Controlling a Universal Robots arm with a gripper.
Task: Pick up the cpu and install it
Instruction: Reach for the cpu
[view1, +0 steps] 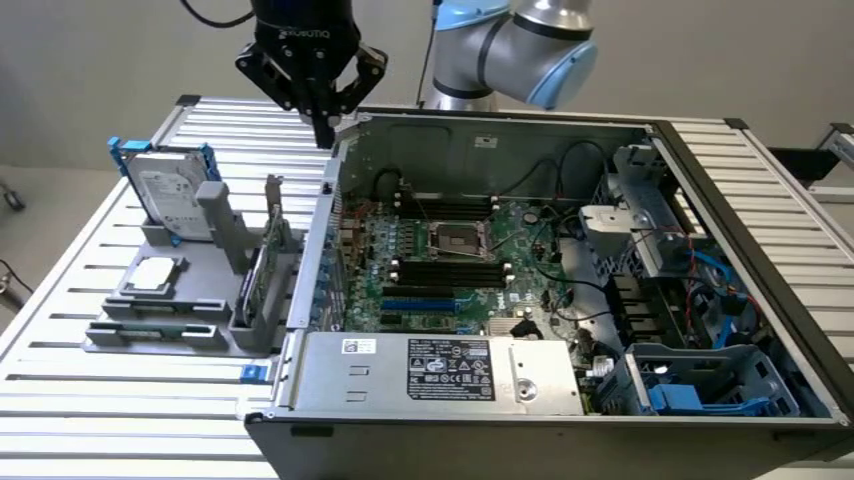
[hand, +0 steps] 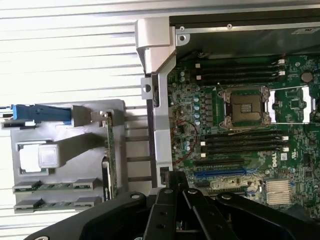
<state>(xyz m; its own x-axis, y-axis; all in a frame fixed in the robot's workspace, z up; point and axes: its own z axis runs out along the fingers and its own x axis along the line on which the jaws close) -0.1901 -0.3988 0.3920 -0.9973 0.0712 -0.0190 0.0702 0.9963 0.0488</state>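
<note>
The cpu (view1: 155, 272) is a small silver square lying flat in the grey holder (view1: 200, 300) on the slatted table, at the exterior view's left of the open computer case. In the wrist view the cpu (hand: 46, 157) rests in its pale recess. My gripper (view1: 324, 128) hangs high above the case's back left corner, well away from the cpu, shut with nothing between its fingers. Its black fingers (hand: 176, 192) meet over the case wall. The dark metal-framed socket (view1: 454, 240) sits open in the middle of the green motherboard, and the wrist view also takes in this socket (hand: 246, 106).
A silver hard drive (view1: 174, 188) with a blue frame stands upright at the back of the holder, and a green card (view1: 276, 240) stands on edge beside the case wall. Memory slots, cables and a power supply (view1: 447, 370) crowd the case interior.
</note>
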